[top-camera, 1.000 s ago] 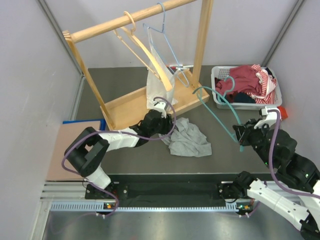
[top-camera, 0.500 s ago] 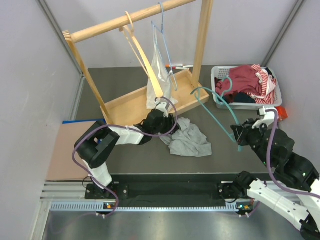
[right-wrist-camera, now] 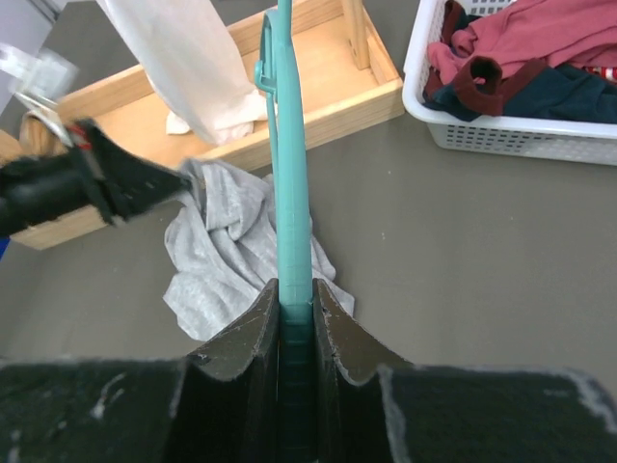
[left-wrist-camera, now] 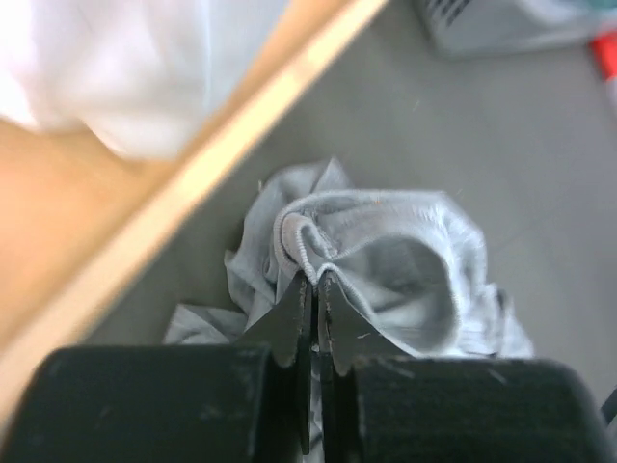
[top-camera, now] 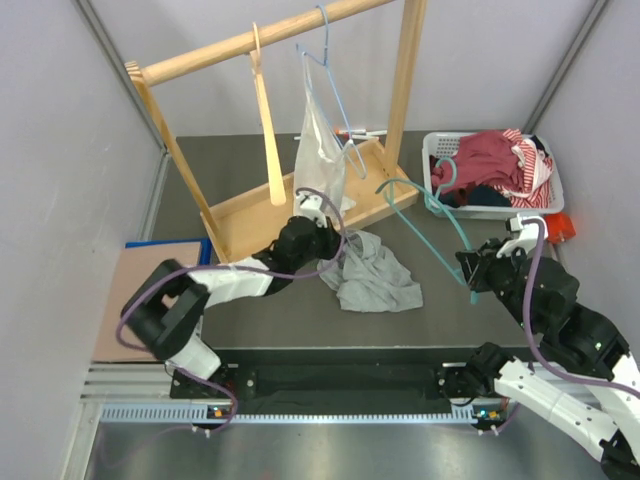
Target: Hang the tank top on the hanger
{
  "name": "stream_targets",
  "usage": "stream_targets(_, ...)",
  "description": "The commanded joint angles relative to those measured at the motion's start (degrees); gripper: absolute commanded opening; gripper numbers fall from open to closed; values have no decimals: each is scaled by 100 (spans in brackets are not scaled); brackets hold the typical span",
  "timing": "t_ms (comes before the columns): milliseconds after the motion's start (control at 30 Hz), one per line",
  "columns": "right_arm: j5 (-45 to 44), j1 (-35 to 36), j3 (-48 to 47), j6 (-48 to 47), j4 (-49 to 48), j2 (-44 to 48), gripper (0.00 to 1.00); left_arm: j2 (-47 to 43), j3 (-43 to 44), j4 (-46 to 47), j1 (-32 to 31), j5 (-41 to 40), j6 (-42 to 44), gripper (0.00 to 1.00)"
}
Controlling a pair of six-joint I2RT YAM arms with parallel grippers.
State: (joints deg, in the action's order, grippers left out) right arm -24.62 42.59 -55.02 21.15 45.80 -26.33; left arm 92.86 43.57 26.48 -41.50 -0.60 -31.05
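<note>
Since a second ago, the pale wooden hanger (top-camera: 268, 130) is hanging edge-on under the wooden rack (top-camera: 250, 40), and the teal hanger (top-camera: 430, 230) is sitting slightly further left. On the dark worktop (top-camera: 450, 330), the grey tank top (top-camera: 375, 272) is lying crumpled just in front of the rack's base, the white basket (top-camera: 500, 210) well to its right. I am watching my left claw (left-wrist-camera: 316, 280) pinching the top's ribbed edge, while my right claw (right-wrist-camera: 294, 294) is clamping the teal hanger's arm, its hook pointing up by the basket.
</note>
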Motion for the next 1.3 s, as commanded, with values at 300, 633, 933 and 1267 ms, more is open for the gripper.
stream_targets(300, 309, 39, 308, -32, -801, -66, 0, -3027, -1033, -494, -497, 34, 1276, 0)
stream_targets(633, 327, 39, 352, -5, -573, 189, 0, -3520, -1386, -1811, -2082, 246, 2208, 9)
stream_targets(933, 326, 30, 387, 126, -432, 365, 0, -3398, -1360, -1612, -2091, -766, 2243, 88)
stream_targets(1267, 362, 30, 572, 206, -352, 637, 0, -1554, -518, -1224, -2082, -1029, 2253, 63)
